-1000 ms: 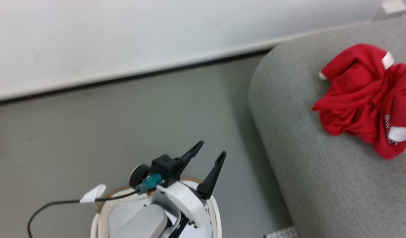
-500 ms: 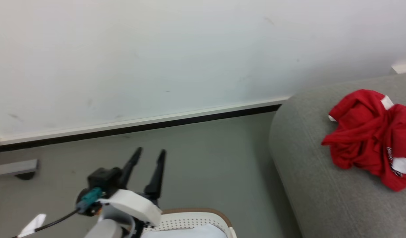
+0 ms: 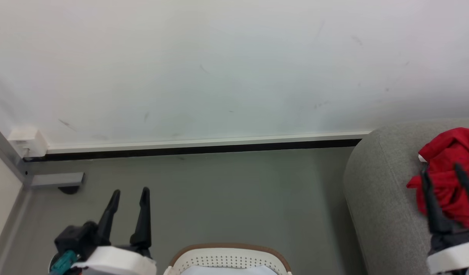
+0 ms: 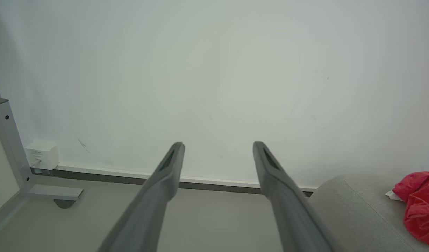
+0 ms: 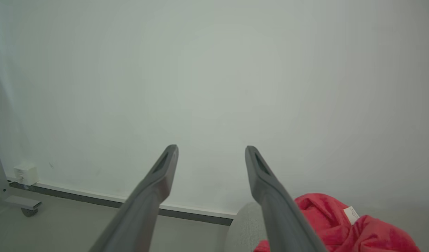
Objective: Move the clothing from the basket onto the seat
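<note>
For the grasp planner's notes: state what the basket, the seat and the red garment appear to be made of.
Basket: likely rigid white plastic, matte, rows of punched holes, tan-brown rim band.
Seat: grey woven upholstery fabric, matte, over rounded padding.
Red garment: soft thin cloth, perhaps cotton jersey, crumpled into folds.

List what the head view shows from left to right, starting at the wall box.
white wall box → left gripper → basket → seat → red clothing lying on the seat
</note>
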Tool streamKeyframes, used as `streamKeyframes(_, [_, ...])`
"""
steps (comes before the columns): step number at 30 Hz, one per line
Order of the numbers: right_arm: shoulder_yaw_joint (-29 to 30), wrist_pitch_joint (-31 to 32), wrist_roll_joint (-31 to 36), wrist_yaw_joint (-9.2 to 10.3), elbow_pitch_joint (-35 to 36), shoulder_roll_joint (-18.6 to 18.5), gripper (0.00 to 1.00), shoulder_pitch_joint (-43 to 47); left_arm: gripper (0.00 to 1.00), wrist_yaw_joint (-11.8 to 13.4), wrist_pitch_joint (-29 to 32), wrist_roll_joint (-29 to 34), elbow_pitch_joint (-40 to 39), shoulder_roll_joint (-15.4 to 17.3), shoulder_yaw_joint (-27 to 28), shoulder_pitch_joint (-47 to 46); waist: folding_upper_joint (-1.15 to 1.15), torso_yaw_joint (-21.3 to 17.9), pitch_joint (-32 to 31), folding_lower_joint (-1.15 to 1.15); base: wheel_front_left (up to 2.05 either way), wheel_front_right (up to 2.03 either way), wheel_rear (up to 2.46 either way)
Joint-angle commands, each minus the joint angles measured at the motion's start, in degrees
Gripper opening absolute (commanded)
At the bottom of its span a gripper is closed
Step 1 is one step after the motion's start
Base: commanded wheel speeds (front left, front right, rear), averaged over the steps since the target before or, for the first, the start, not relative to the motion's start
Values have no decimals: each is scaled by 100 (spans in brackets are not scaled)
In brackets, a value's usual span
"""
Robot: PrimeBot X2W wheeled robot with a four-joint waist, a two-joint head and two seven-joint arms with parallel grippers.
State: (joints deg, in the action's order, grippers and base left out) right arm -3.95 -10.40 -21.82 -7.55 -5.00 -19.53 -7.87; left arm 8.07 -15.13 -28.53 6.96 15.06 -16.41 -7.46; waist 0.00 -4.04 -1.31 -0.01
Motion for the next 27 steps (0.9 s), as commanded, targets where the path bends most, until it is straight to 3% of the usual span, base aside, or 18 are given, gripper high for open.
streamKeyframes(1, [5, -74, 86, 13, -19, 90, 100, 129, 100, -28, -2, 81, -3, -29, 93, 152, 0, 27, -22, 1, 0, 0, 0])
streamKeyframes(6, [137, -395, 437, 13, -232, 648, 100, 488, 100, -189, -2, 302, 74, -384, 581, 528, 0, 85, -69, 1, 0, 0, 0])
streamKeyframes(13, [-12, -476, 707, 14, -690, 989, 100, 615, 100, -656, -2, 776, 357, -797, 1087, 749, 0, 105, -96, 1, 0, 0, 0])
streamKeyframes(27, [-206, -481, 736, 13, -667, 1109, 100, 515, 100, -1192, -2, 1290, 611, -1170, 1617, 691, 0, 93, -109, 1, 0, 0, 0])
